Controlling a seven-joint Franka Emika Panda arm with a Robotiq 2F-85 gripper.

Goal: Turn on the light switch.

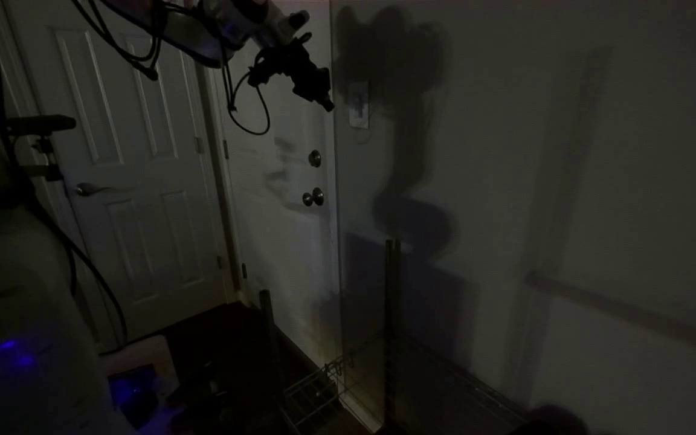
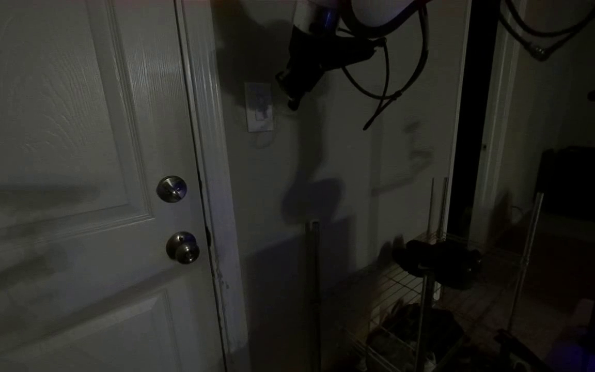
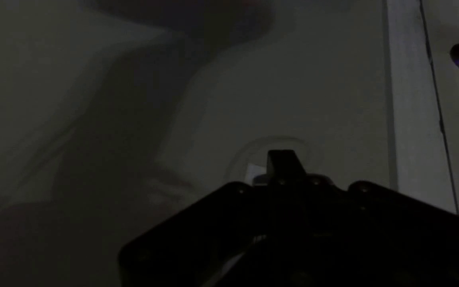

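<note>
The black gripper (image 3: pixel 282 158) hangs in front of the light switch (image 2: pixel 259 107), its blunt, squared fingertips together in one narrow block; both exterior views show a gap between that block and the switch. The switch is a smooth, white, upright rectangle on the matte wall (image 1: pixel 493 157), its setting too dark to read. A soft-edged shadow (image 1: pixel 408 148) falls partly over it and spreads to its right. Just left of the switch runs a ridged, painted door frame (image 2: pixel 220 206), and past it a white door (image 2: pixel 65 155) with woodgrain texture and moulded panels, whose round, glossy metal deadbolt (image 2: pixel 171 189) and knob (image 2: pixel 185 250) sit lower than the switch. Well below the switch rises a wire rack (image 1: pixel 389 290) of slim posts and open gridwork. Farthest left of it, in an exterior view, another panelled door (image 1: pixel 136 175) carries a curved lever handle (image 1: pixel 87 189).
</note>
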